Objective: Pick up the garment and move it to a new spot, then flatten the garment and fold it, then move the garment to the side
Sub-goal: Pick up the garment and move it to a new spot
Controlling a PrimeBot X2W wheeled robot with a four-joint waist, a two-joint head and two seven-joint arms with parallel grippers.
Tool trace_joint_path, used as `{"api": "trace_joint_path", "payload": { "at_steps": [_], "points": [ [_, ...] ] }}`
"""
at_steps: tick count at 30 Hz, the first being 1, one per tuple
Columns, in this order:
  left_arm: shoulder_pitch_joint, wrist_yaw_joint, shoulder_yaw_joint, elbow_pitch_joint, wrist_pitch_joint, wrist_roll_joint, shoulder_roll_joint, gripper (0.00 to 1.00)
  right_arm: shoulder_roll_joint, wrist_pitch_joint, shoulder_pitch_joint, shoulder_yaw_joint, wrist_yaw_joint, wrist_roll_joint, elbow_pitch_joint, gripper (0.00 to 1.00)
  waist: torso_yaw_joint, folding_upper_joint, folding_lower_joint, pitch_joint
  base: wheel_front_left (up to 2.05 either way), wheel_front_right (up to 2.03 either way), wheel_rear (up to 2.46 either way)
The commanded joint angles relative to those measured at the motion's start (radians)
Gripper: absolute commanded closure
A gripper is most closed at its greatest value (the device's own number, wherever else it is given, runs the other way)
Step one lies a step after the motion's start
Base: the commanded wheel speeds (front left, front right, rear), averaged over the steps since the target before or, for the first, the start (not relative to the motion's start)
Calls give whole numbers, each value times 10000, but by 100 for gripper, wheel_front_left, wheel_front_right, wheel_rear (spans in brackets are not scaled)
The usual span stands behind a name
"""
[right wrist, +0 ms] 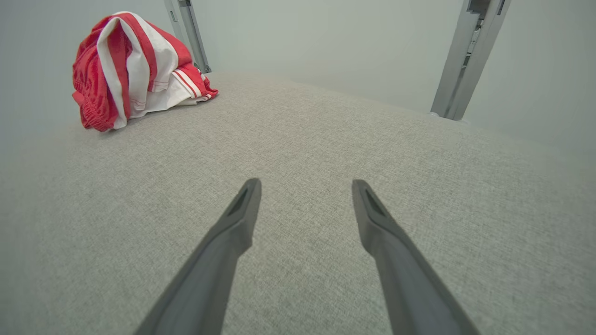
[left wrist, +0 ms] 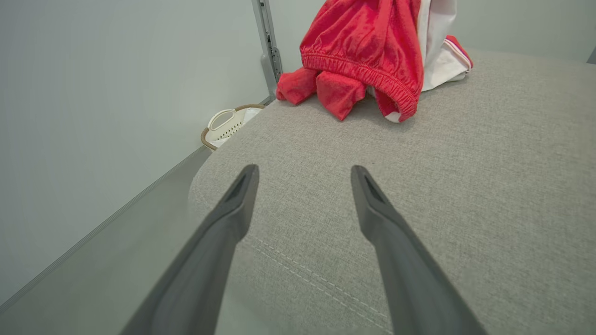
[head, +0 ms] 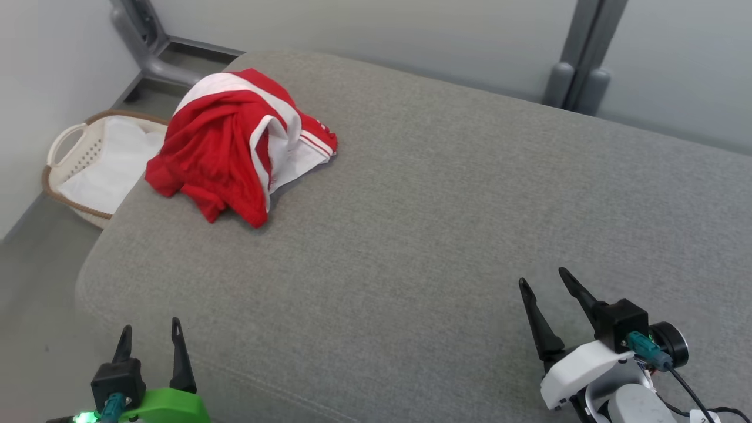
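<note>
Two grippers hang empty and spread wide: your left gripper and right gripper. The crumpled red-and-white shorts lie well ahead of the left one, near the cushion edge; a shallow pinch could drag them off toward the laundry basket.

We seem to be in a bare test booth set up as a laundry corner: blank pale wall panels and grey metal posts along the top, a grey padded bench across the middle, and a laundry basket on the floor at the left.
</note>
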Motion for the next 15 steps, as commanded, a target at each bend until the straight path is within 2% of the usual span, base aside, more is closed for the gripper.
{"api": "trace_joint_path", "payload": {
  "at_steps": [1,7,15],
  "points": [
    [162,-36,105,14,-3,-80,-62,0,-65,-49,-86,29,-10,32,38,0,584,0,-1,115,0,0,0],
    [109,-223,413,215,-3,-179,-123,0,-65,-49,-68,61,-10,13,-23,0,441,0,-1,253,0,0,0],
    [-906,-816,656,495,-3,-389,-125,0,-63,-49,-291,-89,-10,-367,-80,0,-202,0,-1,1067,0,0,0]
  ]
}}
